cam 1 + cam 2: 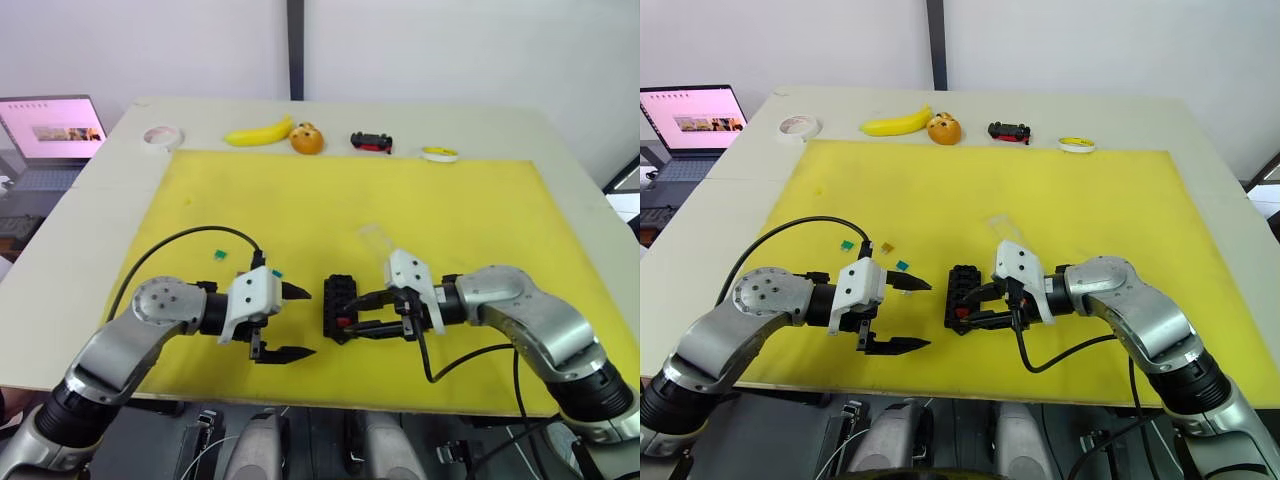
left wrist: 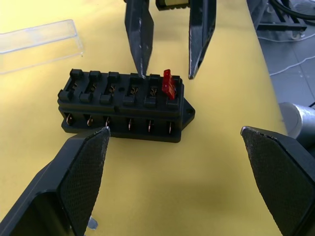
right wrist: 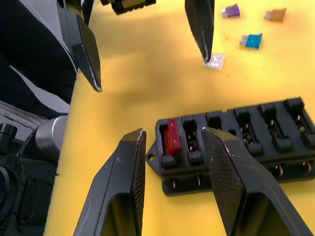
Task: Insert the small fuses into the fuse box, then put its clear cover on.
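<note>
The fuse box (image 2: 125, 105) sits on the yellow mat (image 1: 300, 200), right between the two hands. A red fuse (image 2: 168, 83) stands in the end slot of the box. The other slots look empty.

The right hand (image 1: 352, 315) is at the box with its fingers a little apart. Its tips sit on either side of the end with the red fuse. I cannot tell if they touch the box.

The left hand (image 1: 300, 322) is just beside the box on the other side. Its fingers are spread wide and it holds nothing.

The clear cover (image 2: 39, 44) lies flat on the mat just past the right hand, near the box.

Small fuses lie loose on the mat behind the left hand: a purple one (image 3: 230, 10), a brown one (image 3: 275, 14), a teal one (image 3: 251, 40), and a pale clear one (image 3: 215, 61).
</note>
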